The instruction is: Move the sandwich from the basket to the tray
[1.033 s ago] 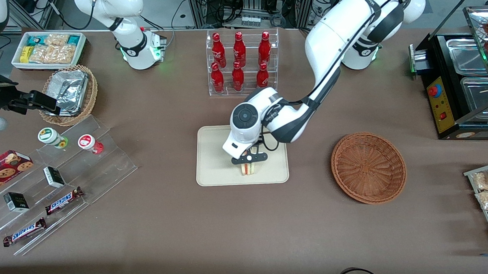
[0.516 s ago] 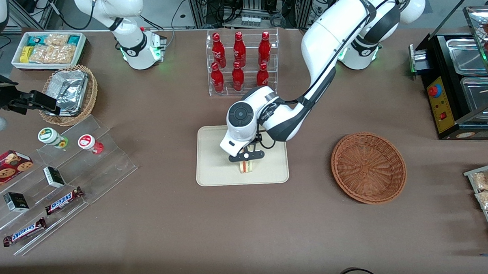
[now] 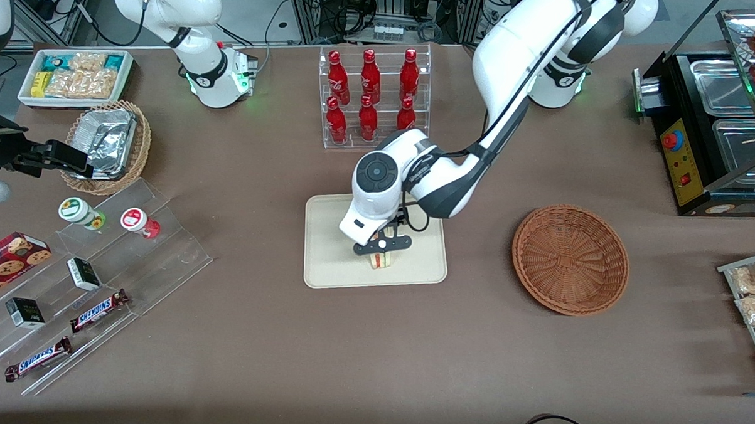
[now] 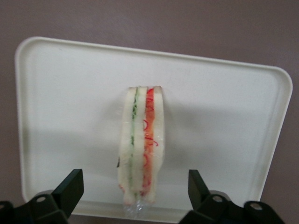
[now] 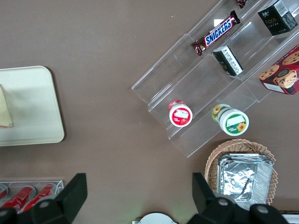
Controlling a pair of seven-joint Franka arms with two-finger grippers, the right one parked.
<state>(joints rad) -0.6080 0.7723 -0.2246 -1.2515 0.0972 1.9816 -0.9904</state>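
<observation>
The sandwich (image 3: 382,260) (image 4: 141,140), a wedge of white bread with red and green layers, stands on edge on the cream tray (image 3: 332,260) (image 4: 70,93), near the tray's middle. My gripper (image 3: 381,245) (image 4: 135,193) hangs just above it, open, with a black finger (image 4: 70,189) on each side and clear gaps to the bread. The reddish-brown wicker basket (image 3: 570,259) sits with nothing in it, toward the working arm's end of the table. A corner of the sandwich (image 5: 5,114) and tray (image 5: 32,102) also shows in the right wrist view.
A clear rack of red bottles (image 3: 372,96) stands farther from the front camera than the tray. Stepped acrylic shelves (image 3: 86,277) with candy bars, cups and boxes lie toward the parked arm's end, near a tan foil-filled basket (image 3: 107,143) and white snack bin (image 3: 74,76).
The gripper has let go of the sandwich and opened, lifting slightly; the sandwich stays standing on the tray. The arm's wrist has shifted a little over the tray.
</observation>
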